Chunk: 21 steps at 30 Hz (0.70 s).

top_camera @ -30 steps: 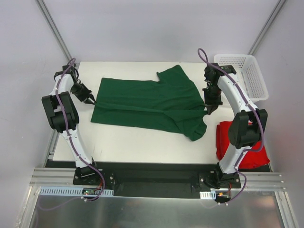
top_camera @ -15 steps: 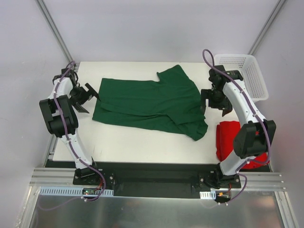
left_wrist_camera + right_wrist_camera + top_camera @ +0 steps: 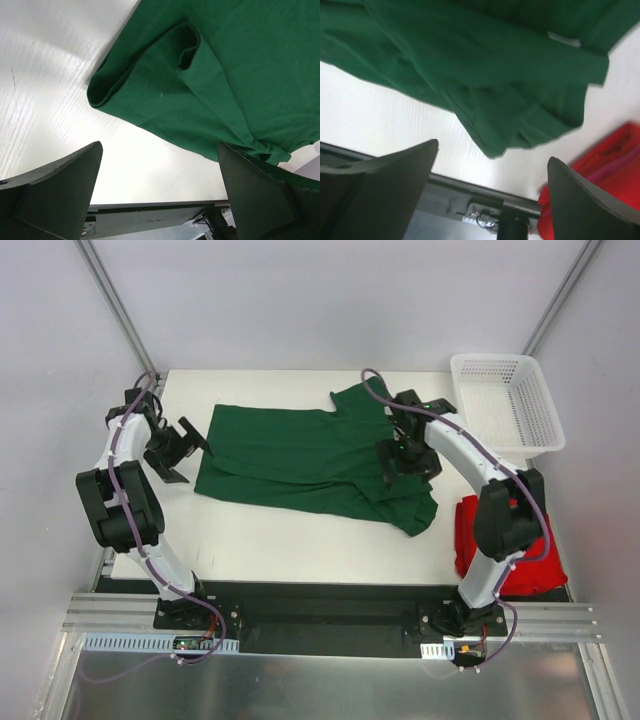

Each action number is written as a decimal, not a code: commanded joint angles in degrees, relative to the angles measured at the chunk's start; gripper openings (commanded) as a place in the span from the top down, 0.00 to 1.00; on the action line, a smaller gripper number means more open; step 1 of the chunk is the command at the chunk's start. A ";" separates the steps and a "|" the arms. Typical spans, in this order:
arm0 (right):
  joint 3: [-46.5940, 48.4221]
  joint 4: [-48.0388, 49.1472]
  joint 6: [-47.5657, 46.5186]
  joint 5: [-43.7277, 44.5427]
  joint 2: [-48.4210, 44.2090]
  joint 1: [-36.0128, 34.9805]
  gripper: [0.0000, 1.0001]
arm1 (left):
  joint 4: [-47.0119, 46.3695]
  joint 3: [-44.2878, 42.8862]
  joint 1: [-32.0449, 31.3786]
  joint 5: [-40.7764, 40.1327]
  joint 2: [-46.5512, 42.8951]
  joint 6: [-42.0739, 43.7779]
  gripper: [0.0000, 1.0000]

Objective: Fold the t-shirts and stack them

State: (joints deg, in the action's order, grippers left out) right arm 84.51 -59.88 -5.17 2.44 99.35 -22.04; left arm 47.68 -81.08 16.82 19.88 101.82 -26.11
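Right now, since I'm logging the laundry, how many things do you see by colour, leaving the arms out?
green shirt: 1
red cloth pile: 1 (I cannot tell how many shirts are in it)
white basket: 1
Total: 3

The white-and-black left arm (image 3: 125,455) stands along the left side, its elbow folded near the base and its forearm reaching away to a bent wrist. The black left gripper (image 3: 183,452) (image 3: 160,200) points inward to the right, jaws spread wide. The white-and-black right arm (image 3: 470,445) arches far inward and to the left from its elbow. The black right gripper (image 3: 408,462) (image 3: 492,200) points down, jaws likewise spread wide.
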 commanded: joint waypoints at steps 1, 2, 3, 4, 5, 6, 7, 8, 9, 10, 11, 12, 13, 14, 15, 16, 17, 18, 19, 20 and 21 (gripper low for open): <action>9.17 0.82 -3.70 6.26 6.72 -5.20 0.13 | -0.05 2.32 -0.30 0.42 -5.14 1.06 0.01; 10.14 0.73 -3.79 6.53 7.95 -5.64 0.17 | -0.04 2.68 -0.30 0.42 -5.31 1.15 0.01; 10.93 0.99 -3.71 6.27 9.01 -6.25 0.19 | -0.22 2.94 -0.30 0.51 -5.49 1.15 0.01; 11.37 1.16 -3.62 5.74 10.93 -6.69 0.22 | -0.13 3.47 -0.38 0.60 -5.58 1.06 0.01; 11.64 1.08 -3.45 5.65 11.65 -7.05 0.24 | -0.13 3.64 -0.38 0.69 -5.58 1.32 0.01; 11.73 1.43 -3.44 6.08 12.18 -8.09 0.25 | -0.05 3.91 -0.30 0.51 -5.67 1.32 0.01; 11.47 1.69 -3.53 6.18 12.70 -8.71 0.25 | -0.04 4.35 -0.21 0.60 -5.84 1.32 0.01; 11.47 2.04 -3.53 6.00 12.88 -9.50 0.25 | -0.04 4.44 -0.29 0.51 -5.84 1.41 0.01; 11.47 2.05 -3.53 5.39 13.23 -9.77 0.26 | -0.04 4.61 -0.21 0.34 -6.02 1.50 0.01; 11.38 1.96 -3.53 5.56 13.41 -9.86 0.26 | -0.13 4.87 -0.03 0.34 -6.02 1.59 0.01; 11.29 1.78 -3.53 5.65 14.02 -10.47 0.27 | -0.05 4.96 0.06 0.34 -6.11 1.76 0.01; 11.20 1.87 -3.62 4.52 14.12 -10.48 0.27 | -0.04 5.05 0.14 0.34 -6.11 1.76 0.01; 10.94 1.87 -3.62 4.07 14.20 -10.56 0.27 | -0.04 5.14 0.14 0.34 -6.11 1.85 0.01; 11.03 1.78 -3.62 3.54 14.29 -11.00 0.28 | -0.04 5.23 0.23 0.34 -6.11 1.94 0.01; 11.11 1.52 -3.62 2.76 14.38 -11.18 0.28 | -0.04 5.23 0.23 0.34 -6.02 1.94 0.01; 11.29 1.26 -3.53 2.31 14.55 -11.44 0.28 | -0.13 5.23 0.23 0.25 -6.02 1.85 0.01; 11.46 0.82 -3.45 1.70 14.73 -12.14 0.28 | -0.05 5.32 0.32 0.34 -6.02 1.85 0.01; 11.38 0.64 -3.44 1.35 14.82 -12.58 0.28 | -0.04 5.23 0.32 0.42 -5.93 1.85 0.01; 11.12 0.64 -3.44 1.43 14.91 -13.02 0.28 | -0.04 5.23 0.23 0.42 -5.84 1.85 0.01; 10.51 0.46 -3.44 1.60 14.91 -13.72 0.29 | -0.13 5.32 0.32 0.51 -5.93 1.76 0.01; 10.24 0.55 -3.44 1.34 15.08 -13.99 0.30 | -0.05 5.32 0.32 0.51 -6.02 1.76 0.01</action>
State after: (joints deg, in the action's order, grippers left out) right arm 94.26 -57.49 -8.05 5.21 114.13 -34.11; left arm 47.16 -76.01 16.93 19.97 98.35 -25.87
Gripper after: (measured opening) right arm 0.713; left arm 0.992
